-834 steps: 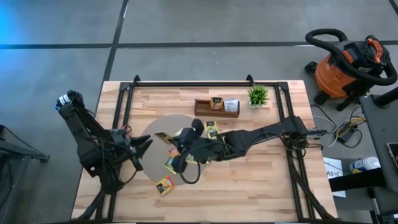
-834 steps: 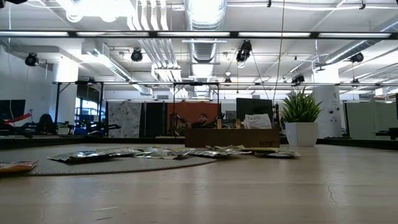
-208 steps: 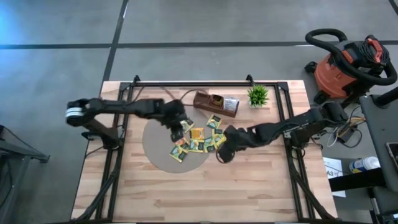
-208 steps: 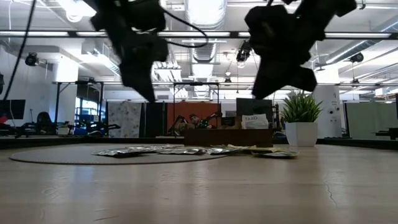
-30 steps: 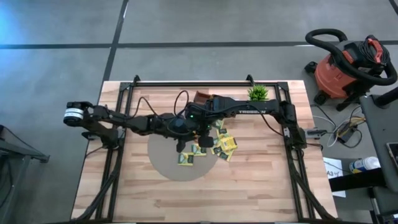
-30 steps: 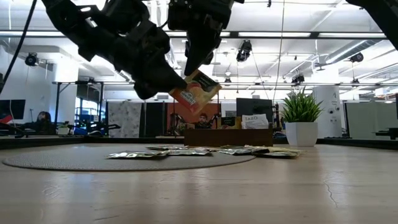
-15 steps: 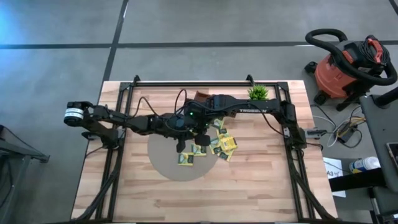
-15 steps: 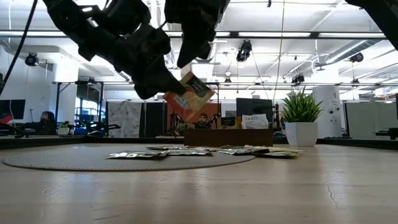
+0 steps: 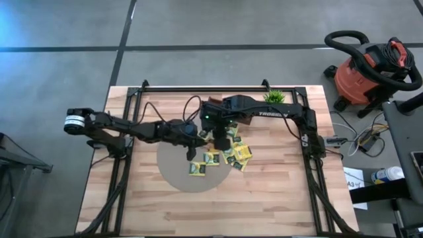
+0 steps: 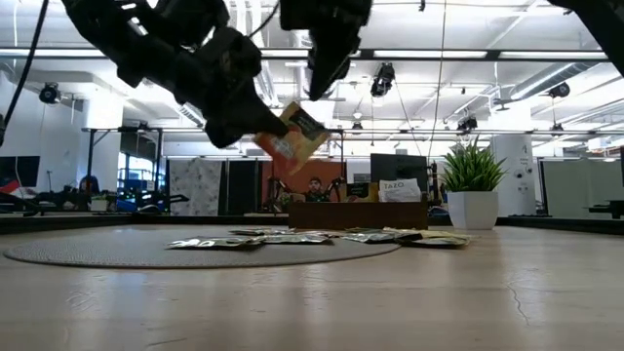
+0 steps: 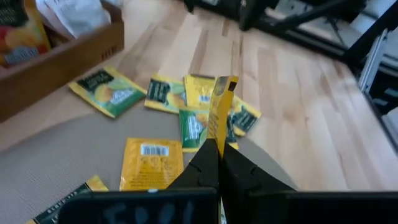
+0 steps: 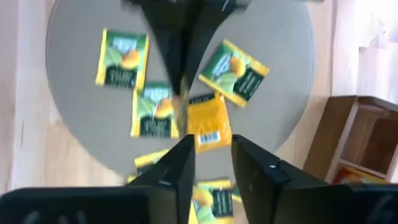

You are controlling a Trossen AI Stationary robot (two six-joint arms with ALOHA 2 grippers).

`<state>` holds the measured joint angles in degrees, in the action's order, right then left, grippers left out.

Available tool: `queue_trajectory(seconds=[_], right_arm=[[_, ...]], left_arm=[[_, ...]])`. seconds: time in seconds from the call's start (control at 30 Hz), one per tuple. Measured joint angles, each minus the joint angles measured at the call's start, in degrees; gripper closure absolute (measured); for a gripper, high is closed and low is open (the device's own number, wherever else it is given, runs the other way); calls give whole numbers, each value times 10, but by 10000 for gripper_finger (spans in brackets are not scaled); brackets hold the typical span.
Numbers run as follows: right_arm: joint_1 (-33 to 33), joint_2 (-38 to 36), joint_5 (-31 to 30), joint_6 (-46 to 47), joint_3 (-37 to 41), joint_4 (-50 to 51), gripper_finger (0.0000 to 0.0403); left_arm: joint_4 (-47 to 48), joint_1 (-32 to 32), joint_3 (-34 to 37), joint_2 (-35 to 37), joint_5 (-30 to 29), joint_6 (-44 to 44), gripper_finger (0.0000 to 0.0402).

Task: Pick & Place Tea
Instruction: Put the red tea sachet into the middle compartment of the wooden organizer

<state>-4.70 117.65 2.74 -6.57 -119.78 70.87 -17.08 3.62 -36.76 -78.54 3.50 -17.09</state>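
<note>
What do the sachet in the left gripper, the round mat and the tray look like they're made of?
Held sachet: probably coated paper, thin and flat with a printed face, pinched by the left gripper.
Round mat: looks like grey felt or fabric, matte, no glare.
Tray: wood, brown with visible grain, plain finish.

sachets scattered on round mat (mid-table), wooden tray behind, plant beside tray
</note>
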Motion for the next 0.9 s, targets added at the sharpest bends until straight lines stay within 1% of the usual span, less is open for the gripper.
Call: queue_trajectory(seconds=[0.1,0.23,0.37,0.5,0.7,0.9], right_arm=[[4,-17,0,-14,15,-1,274],[3,-25,1,-16,23,-29,258],[1,-25,0,-15,25,-47,251],[2,-24,1,-14,27,-47,251],[0,-24,1,-14,29,-47,272],[-5,-24,3,-14,30,-47,327]], left_arm=[[-4,0,5,23,-2,-1,401],[-8,0,6,42,-2,5,401],[-31,0,6,49,-2,5,401],[-33,0,6,54,-4,7,401],[-35,0,6,58,-20,17,401],[-35,0,6,58,-27,21,401]])
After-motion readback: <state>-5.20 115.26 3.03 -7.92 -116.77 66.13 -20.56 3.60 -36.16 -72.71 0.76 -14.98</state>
